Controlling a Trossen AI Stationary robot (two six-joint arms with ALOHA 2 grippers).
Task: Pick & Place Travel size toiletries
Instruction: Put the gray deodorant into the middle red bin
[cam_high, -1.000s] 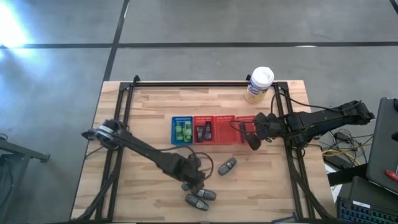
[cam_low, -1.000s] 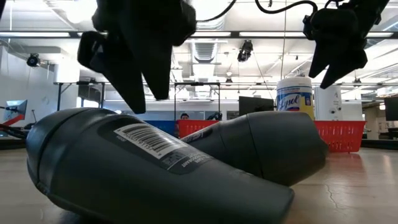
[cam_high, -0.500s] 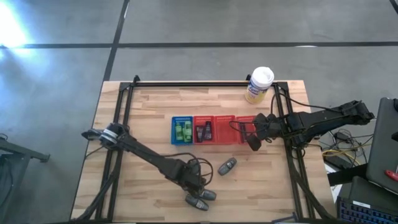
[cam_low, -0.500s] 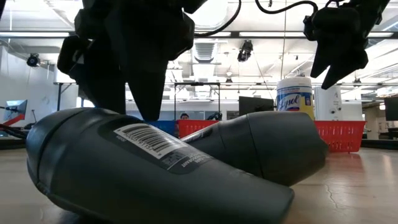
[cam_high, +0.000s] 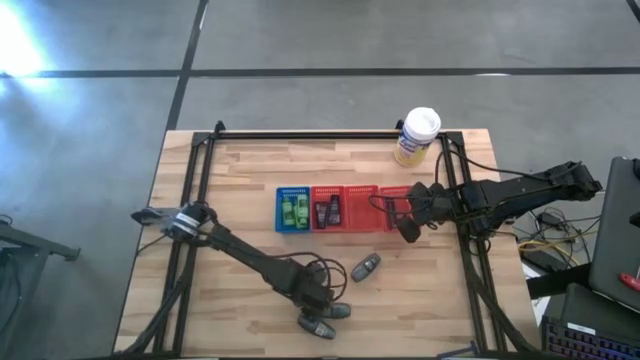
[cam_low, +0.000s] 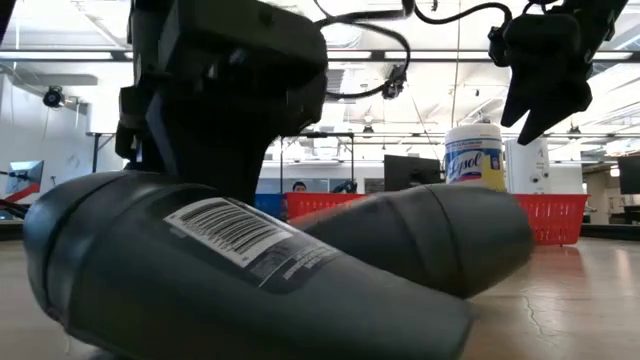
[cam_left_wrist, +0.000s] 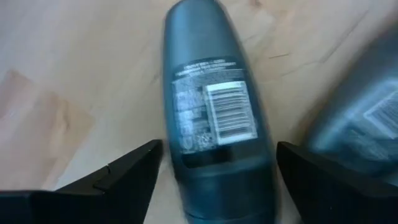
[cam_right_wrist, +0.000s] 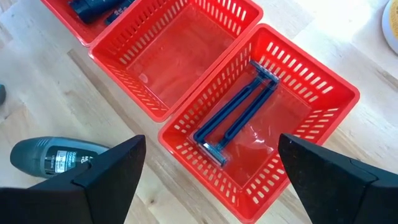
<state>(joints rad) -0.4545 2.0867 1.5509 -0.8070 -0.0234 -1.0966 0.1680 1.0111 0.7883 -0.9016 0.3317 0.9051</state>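
Grasp step: left gripper (cam_left_wrist: 214, 180), jaws spread, straddles a grey container (cam_left_wrist: 211, 112); closing should follow. Right gripper (cam_right_wrist: 211, 180) waits, jaws spread.

Left hand (cam_high: 318, 305) hides grey container (cam_high: 320, 326); label print (cam_left_wrist: 211, 112) blurred.

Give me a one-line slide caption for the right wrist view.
Open right gripper hovers over a red basket holding blue razors, beside an empty red basket and a grey container on the table.
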